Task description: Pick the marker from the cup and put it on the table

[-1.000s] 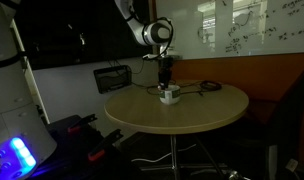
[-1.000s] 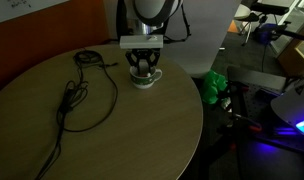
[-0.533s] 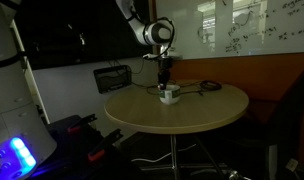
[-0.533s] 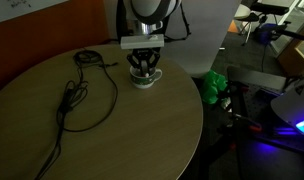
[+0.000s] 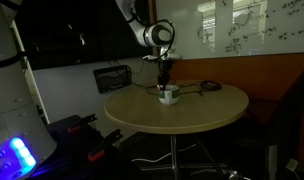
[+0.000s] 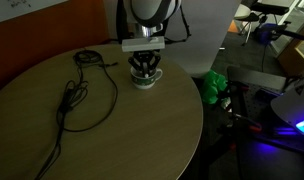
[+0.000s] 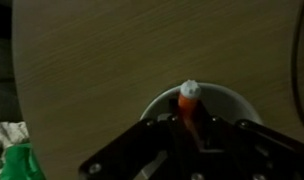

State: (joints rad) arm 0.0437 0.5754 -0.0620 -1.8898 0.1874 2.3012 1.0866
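The end effector (image 6: 143, 68) sits down in the cup (image 6: 146, 83) at the surface's (image 6: 112, 135) far side, straddling the marker (image 7: 190, 108) that stands inside; clenched or not, I cannot tell. Grasp step, I judge: next needs a firm pinch, then a straight lift.

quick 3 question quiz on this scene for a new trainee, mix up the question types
1. True or false: the marker already lies on the table.
2. Where is the gripper? A) down at the cup B) over the cables C) away from the table
3. Fill in: the marker's colour is ___.
Key: 1 false, it stands in the cup; 2 A; 3 orange-red.
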